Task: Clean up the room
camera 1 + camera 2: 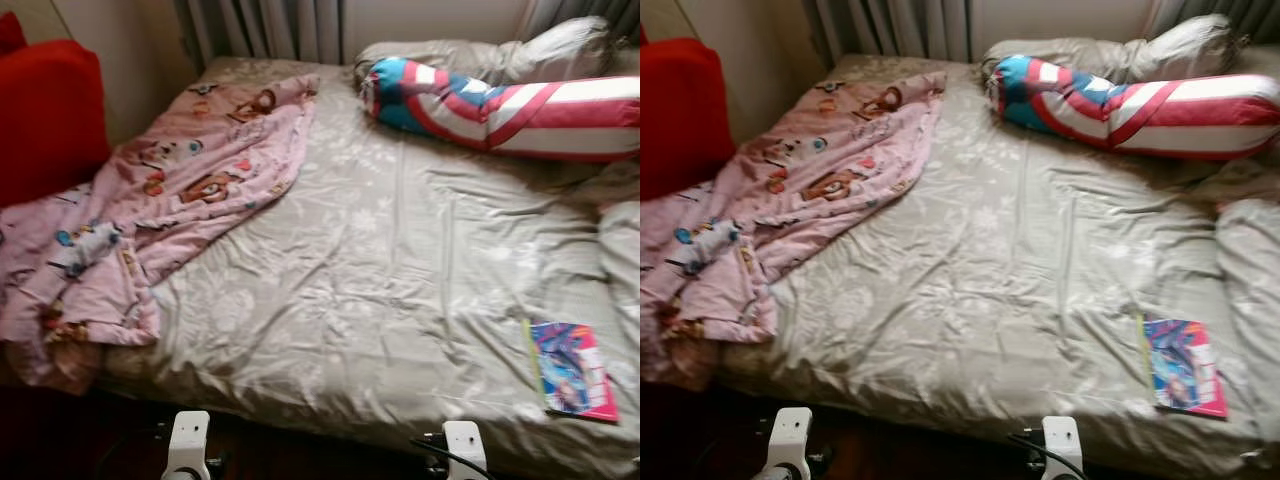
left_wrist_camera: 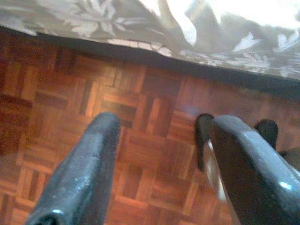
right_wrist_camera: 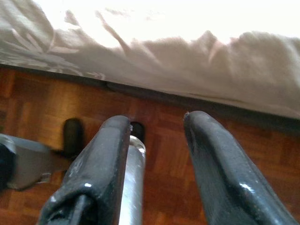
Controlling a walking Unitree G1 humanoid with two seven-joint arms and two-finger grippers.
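Note:
A wide bed (image 1: pixel 400 290) with a crumpled beige flowered sheet lies before me. A pink cartoon-print blanket (image 1: pixel 170 200) is bunched over its left side and hangs off the front left corner. A colourful book (image 1: pixel 570 368) lies flat near the bed's front right edge. A long red, white and blue striped bolster (image 1: pixel 510 105) lies across the head end. Both arms hang low in front of the bed. My left gripper (image 2: pixel 161 123) is open over the parquet floor (image 2: pixel 140 98), holding nothing. My right gripper (image 3: pixel 157 122) is open too, just below the sheet's edge (image 3: pixel 187 79).
A red cushion or seat (image 1: pixel 45 115) stands against the wall left of the bed. Beige pillows (image 1: pixel 470 55) lie behind the bolster under grey curtains (image 1: pixel 270 25). A rumpled duvet (image 1: pixel 620 250) piles up along the right edge. Dark floor runs along the bed's front.

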